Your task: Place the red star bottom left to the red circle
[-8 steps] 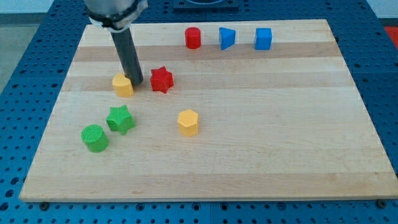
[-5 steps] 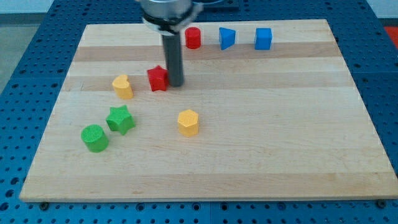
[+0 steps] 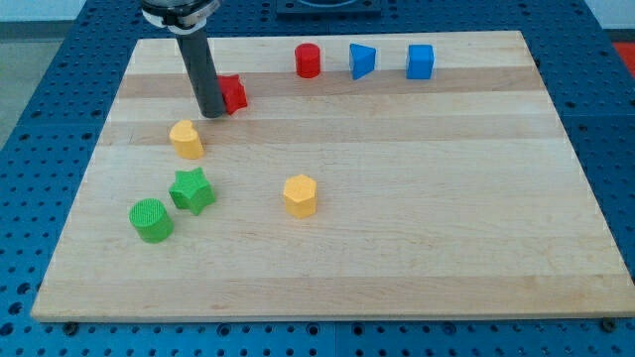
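The red star [image 3: 233, 93] lies near the view's top, left of centre, partly hidden by my rod. The red circle [image 3: 308, 60] stands at the view's top edge of the board, up and to the right of the star. My tip [image 3: 211, 113] rests on the board against the star's left side. The yellow heart-shaped block [image 3: 186, 139] lies just below and left of my tip, apart from it.
A blue wedge-like block [image 3: 362, 60] and a blue cube [image 3: 420, 61] stand right of the red circle. A green star [image 3: 191, 190] and a green cylinder [image 3: 151, 219] lie at lower left. A yellow hexagon [image 3: 300, 195] lies near the middle.
The red star has moved up and left, nearer the board's top. My tip went from the star's right side to its left side. The yellow heart shifted slightly left.
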`<state>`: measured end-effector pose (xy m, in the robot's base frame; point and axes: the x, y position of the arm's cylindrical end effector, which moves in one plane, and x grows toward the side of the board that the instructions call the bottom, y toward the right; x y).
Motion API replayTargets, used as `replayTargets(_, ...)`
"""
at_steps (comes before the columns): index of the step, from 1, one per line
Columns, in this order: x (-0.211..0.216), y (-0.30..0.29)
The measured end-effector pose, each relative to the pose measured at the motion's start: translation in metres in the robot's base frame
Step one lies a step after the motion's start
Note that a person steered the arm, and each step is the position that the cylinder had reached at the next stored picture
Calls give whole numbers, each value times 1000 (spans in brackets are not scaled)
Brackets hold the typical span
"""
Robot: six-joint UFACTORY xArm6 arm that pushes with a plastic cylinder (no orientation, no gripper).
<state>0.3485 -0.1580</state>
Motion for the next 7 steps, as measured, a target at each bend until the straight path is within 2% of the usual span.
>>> replayTargets(2, -7, -4)
replayTargets(3, -27, -5)
replayTargets(5, 1, 16)
replayTargets(6, -33, 30)
replayTargets(7, -50, 34)
